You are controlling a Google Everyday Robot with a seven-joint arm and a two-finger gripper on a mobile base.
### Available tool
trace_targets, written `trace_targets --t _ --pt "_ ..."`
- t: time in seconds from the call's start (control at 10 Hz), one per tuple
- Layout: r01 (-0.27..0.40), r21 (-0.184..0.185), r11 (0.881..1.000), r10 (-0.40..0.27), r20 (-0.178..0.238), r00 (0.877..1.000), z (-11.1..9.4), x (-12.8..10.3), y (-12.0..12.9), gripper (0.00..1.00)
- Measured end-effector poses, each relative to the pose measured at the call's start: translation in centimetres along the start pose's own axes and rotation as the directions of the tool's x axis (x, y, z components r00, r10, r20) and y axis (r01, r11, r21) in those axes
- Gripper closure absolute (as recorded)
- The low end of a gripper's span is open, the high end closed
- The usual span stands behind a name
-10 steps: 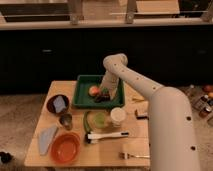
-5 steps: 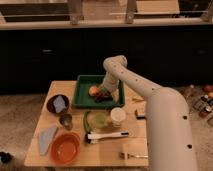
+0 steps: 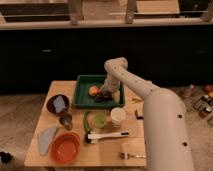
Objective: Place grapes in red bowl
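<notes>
The grapes (image 3: 100, 98) show as a small dark clump in the green tray (image 3: 81, 96), right of a single round orange-red fruit (image 3: 93, 90). My gripper (image 3: 106, 93) is down inside the tray, right at the grapes, with the arm reaching in from the right. The red bowl (image 3: 65, 147) is wide, bright orange-red and stands empty at the table's near left corner, well away from the gripper.
A dark maroon bowl (image 3: 57, 104) with a pale object in it stands left of the tray. Also on the table are a metal cup (image 3: 65, 120), a green item (image 3: 96, 120), a white cup (image 3: 118, 116), a white brush (image 3: 107, 135), a grey cloth (image 3: 46, 138) and a tan block (image 3: 131, 148).
My gripper has come down and slightly left into the green tray, onto the dark grapes. Nothing else on the table has moved.
</notes>
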Motion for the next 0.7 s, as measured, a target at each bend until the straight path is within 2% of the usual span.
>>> trace_targets --t 0.3,0.7 --pt "-0.012 -0.018 1.0 0.012 -0.005 1.0 0.61 0.24 0.16 0.59" --pt "-0.011 -0.01 1.0 0.011 -0.011 1.0 -0.02 0.47 0.28 0.97"
